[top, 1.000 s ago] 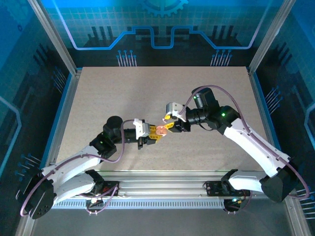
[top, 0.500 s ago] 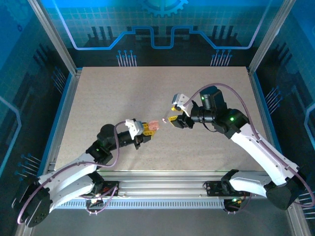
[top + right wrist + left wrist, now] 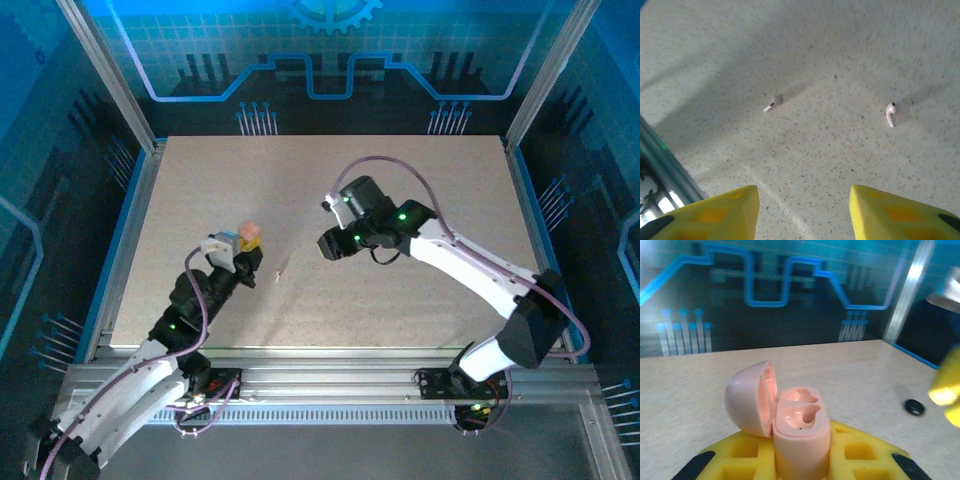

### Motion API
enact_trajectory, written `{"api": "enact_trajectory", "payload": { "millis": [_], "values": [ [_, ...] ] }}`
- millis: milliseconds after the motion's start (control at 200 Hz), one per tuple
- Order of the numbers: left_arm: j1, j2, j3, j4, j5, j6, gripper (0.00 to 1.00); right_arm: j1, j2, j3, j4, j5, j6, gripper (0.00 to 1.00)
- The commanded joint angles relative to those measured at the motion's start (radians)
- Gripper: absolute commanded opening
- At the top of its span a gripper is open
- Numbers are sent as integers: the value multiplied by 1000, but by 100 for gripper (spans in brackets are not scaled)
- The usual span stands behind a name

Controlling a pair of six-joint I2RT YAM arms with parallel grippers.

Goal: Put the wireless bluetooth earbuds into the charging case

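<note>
Grips open pink charging case [image 3: 790, 415] in left hand [image 3: 244, 242]; holds right hand [image 3: 804, 210] parted over two pale, perhaps whitish, earbuds [image 3: 890, 114] on counter [image 3: 840, 50].

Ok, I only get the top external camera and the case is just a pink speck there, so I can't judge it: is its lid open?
Observer: Yes. The left wrist view shows the small rounded pale pink charging case hinged open, its domed lid tipped left, clamped in the left tool.
Operator: Anything seated inside?
Observer: No, both moulded wells look empty.
Operator: Where are the buds?
Observer: The right wrist view shows two tiny whitish earbuds lying apart on the speckled table, ahead of the open right tool.
</note>
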Motion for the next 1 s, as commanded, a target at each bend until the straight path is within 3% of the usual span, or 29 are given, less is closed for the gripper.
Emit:
{"api": "enact_trajectory", "payload": {
  "millis": [0, 180, 515, 735, 996],
  "values": [
    [68, -52, -40, -82, -71, -108, 15, 48, 70, 73, -25, 82, 189, 52],
    [128, -61, -49, -117, -110, -145, 19, 84, 248, 177, -57, 110, 420, 55],
    [212, -18, -31, -159, -118, -156, 19, 112, 573, 374, -62, -32, 759, 55],
    [272, 17, -35, -131, -95, -150, 19, 119, 724, 490, -92, -62, 867, 50],
    [373, 121, -52, -26, 37, -219, 18, 130, 823, 576, -129, -83, 896, 48]
  ]
}}
